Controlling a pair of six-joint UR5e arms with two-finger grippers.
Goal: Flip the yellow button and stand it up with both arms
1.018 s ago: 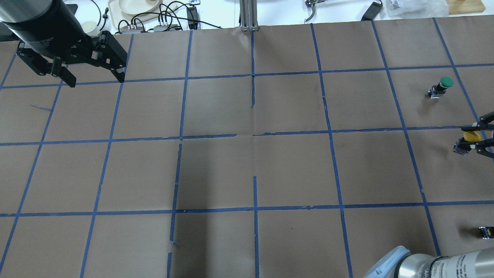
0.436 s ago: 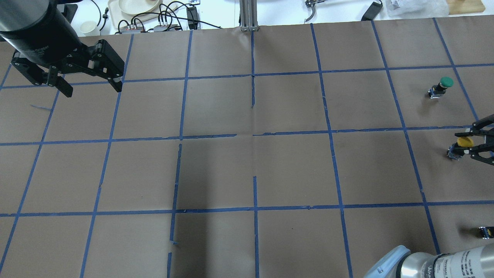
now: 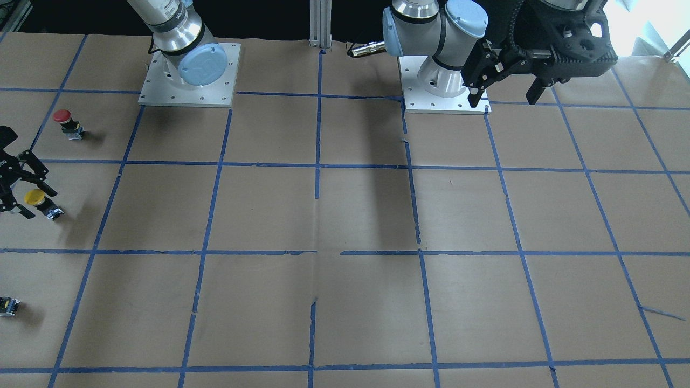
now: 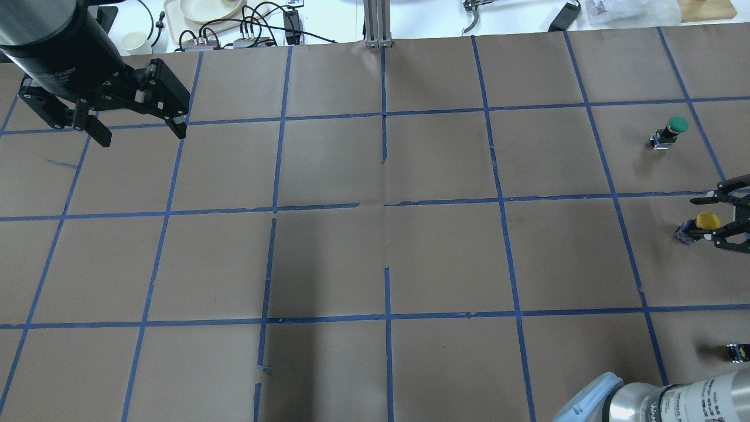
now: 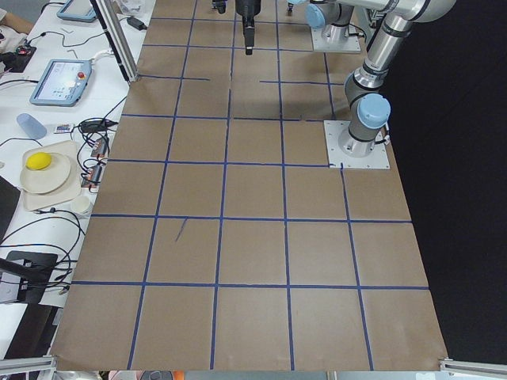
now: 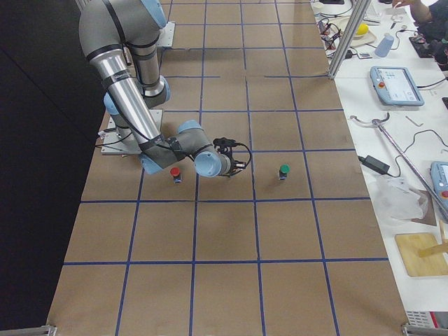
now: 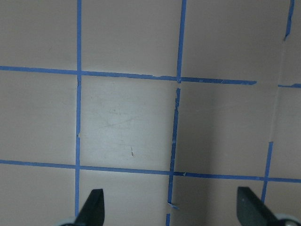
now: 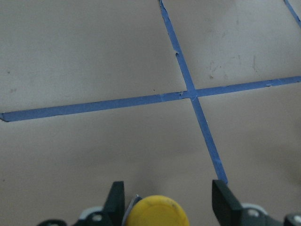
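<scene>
Front-facing, right gripper: at the worktop's (image 3: 345, 215) right edge, about midway along it, the right gripper (image 3: 43, 205) sits low. Its jaws are parted either side of the yellow button (image 3: 36, 199) and are not clamped on it.
Front-facing, left gripper: the left gripper (image 3: 504, 101) hangs high over the left half, spread wide and empty.
Exterior left: the button does not show.
Exterior right: wrist and gripper hide the button. The red button (image 6: 175, 172) stands just beside the arm, nearer the robot's edge.
Left wrist: only gridded worktop between wide-set fingertips.
Overhead, progress: by my reading no two-arm exchange is under way. The button is cap-up between the parted jaws, so at least the right arm's retreat and a check that it stands are left (whether the flip counts as done, these views do not settle).
Overhead, button: yellow cap, black body, grey-blue base. The cap is toward the gripper's palm and the base toward the worktop's middle. It is probably leaning rather than square upright, though this angle makes that hard to judge.
Right wrist, button: round, smooth yellow cap low in frame between the fingers (image 8: 225, 200). A strip of worktop shows between the cap and that finger, and a grey-blue sliver peeks by the other.
</scene>
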